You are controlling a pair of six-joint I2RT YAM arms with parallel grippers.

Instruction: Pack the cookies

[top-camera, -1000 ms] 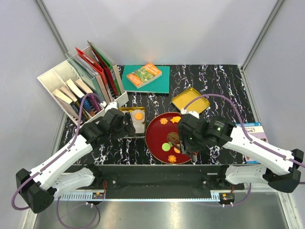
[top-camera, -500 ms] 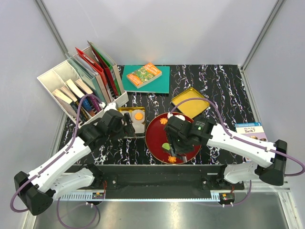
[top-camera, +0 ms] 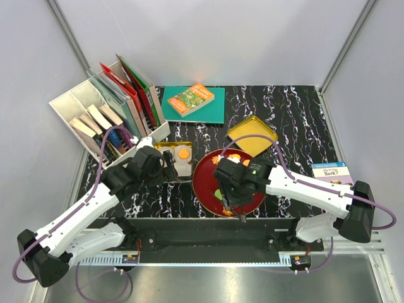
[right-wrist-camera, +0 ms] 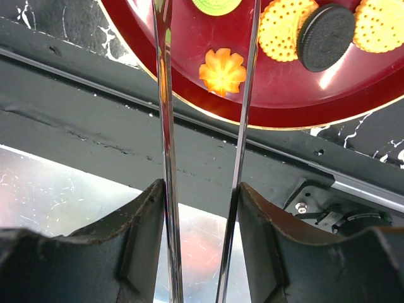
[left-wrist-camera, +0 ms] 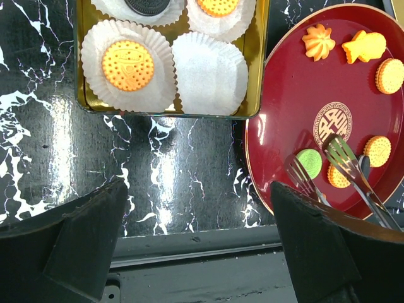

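The cookies lie on a red plate: a green disc, orange rounds, an orange flower and a leaf shape. The right wrist view shows another flower, a yellow disc and a dark brown disc. My right gripper is shut on metal tongs, whose tips straddle the green disc. A gold tin holds paper cups, one with an orange cookie and one empty. My left gripper is open and empty near the tin.
The tin's gold lid lies behind the plate. A teal book is at the back, a white file organizer at the back left and a booklet at the right edge. The table's front rail runs under the tongs.
My right arm has moved slightly left and down over the plate with the tongs, now over its near-left part by the green disc. My left arm has hardly moved.
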